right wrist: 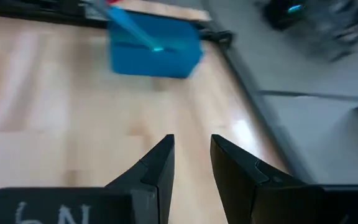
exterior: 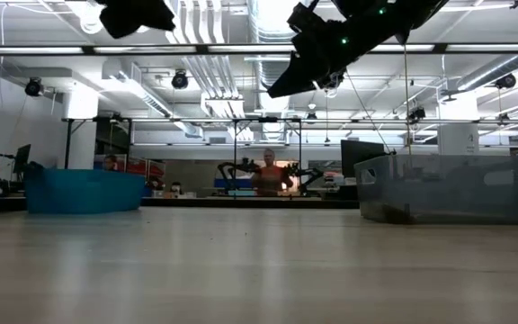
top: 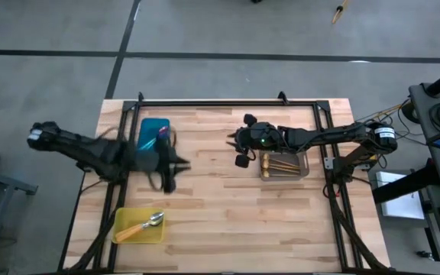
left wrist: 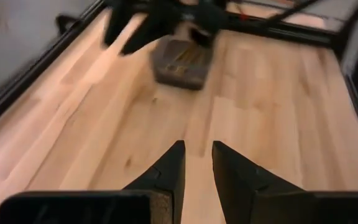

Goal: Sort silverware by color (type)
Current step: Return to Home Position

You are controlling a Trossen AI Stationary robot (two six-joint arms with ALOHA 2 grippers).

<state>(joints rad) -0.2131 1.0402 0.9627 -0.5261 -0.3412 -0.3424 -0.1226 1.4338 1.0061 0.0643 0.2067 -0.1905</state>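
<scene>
Silverware lay in three trays on the bench [top: 228, 221]. Gold spoons [top: 281, 163] lay close together in the grey tray [top: 306, 165], on the right half of the bench. One orange-handled spoon [top: 145, 223] lay diagonal in the yellow tray [top: 124, 235], at the front-left corner, i.e. the side of the low camera. The teal tray [top: 145, 126] stood at the far left. In the right wrist view a teal-handled spoon [right wrist: 131, 25] stuck out slanted over its rim, but how many pcs. were inside I could not tell.

The left end effector [top: 178, 166] hung over the bench just beside the teal tray, on the side toward the bench centre. Its fingers [left wrist: 169, 171] stood w/ only a narrow gap and held nothing; bare wood showed btw. them. It pointed across the bench toward the grey tray.

The right end effector [top: 237, 147] hung just beside the grey tray, also on the side toward the centre, not touching it. Its fingers [right wrist: 157, 165] had a narrow gap too, w/ nothing held, and they pointed toward the teal tray.

In the low view both arms were high up, well above the tray walls, the left over the teal tray side and the right nearer the grey one. A person [exterior: 268, 175] stood far back in the room behind the bench.
</scene>
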